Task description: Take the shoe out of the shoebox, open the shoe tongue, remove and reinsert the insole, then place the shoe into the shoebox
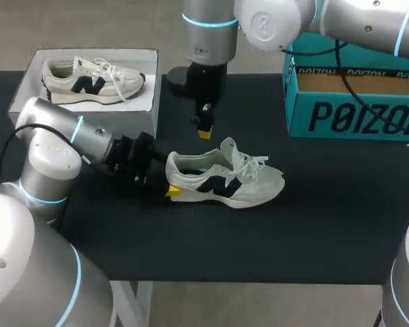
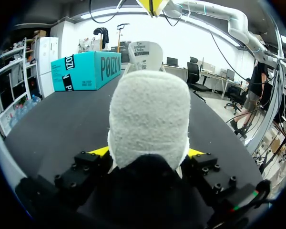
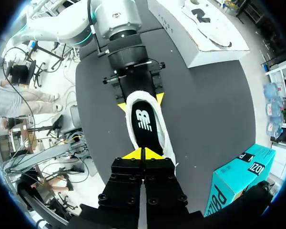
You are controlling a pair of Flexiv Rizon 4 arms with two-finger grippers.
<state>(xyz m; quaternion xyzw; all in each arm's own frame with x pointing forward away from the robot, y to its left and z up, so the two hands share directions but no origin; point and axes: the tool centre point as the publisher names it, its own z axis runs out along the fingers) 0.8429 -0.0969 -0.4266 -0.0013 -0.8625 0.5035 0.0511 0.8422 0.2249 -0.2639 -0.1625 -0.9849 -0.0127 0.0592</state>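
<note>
1. The left gripper (image 1: 169, 182) is clamped on the heel of the shoe (image 1: 225, 178), with one yellow tip on each side of the heel.
2. The right gripper (image 3: 143, 153) has its yellow tips pressed together with nothing between them. It hangs over the shoe's opening.
3. The shoe stands upright on the black table (image 1: 259, 245), toe pointing away from the left arm and tongue standing up. Its dark insole (image 3: 143, 123) lies inside.
4. A teal shoebox (image 1: 354, 102) stands open at the table's far right, well apart from the shoe.
5. A second shoe (image 1: 88, 80) lies in a white box (image 1: 27, 85) at the far left.
</note>
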